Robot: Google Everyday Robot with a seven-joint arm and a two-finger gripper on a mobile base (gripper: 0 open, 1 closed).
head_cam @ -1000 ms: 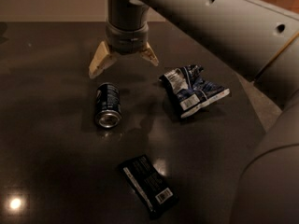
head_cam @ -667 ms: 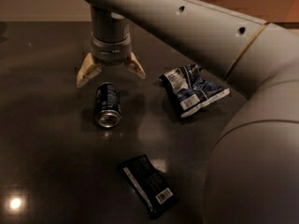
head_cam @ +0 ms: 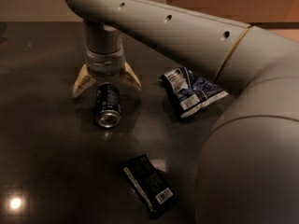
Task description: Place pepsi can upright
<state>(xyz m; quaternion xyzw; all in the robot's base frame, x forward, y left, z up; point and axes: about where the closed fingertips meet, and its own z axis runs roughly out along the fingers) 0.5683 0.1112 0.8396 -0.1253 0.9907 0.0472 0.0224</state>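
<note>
Since the earlier frames the gripper (head_cam: 106,85) has been sliding left and sinking toward the tabletop, while the pepsi can (head_cam: 108,105) has been staying exactly where it was.

In the camera view the gripper is now hanging just over the far end of the can, its two tan fingers (head_cam: 83,82) spreading wide – one tip is sitting out to the left of the can, the other out to the right, and neither is touching it. Nothing is sitting between them but the can's back edge. The grey arm (head_cam: 187,36) is reaching in from the lower right and bending down into the wrist above the gripper, filling much of the right side of the view.

The can is lying on its side on the dark glossy table (head_cam: 46,162), its length running away from the camera and its silver top rim facing the viewer. Whether it is holding any drink cannot be told.

To the right, well apart from the can, a crumpled blue-and-white snack bag (head_cam: 191,92) is lying flat – whether it is holding anything is not showing. Nearer the camera, a flat black wrapper (head_cam: 149,185) with a white barcode is lying at a slant, apart from both. A small lamp glare (head_cam: 15,203) is shining off the table in the lower left corner.
</note>
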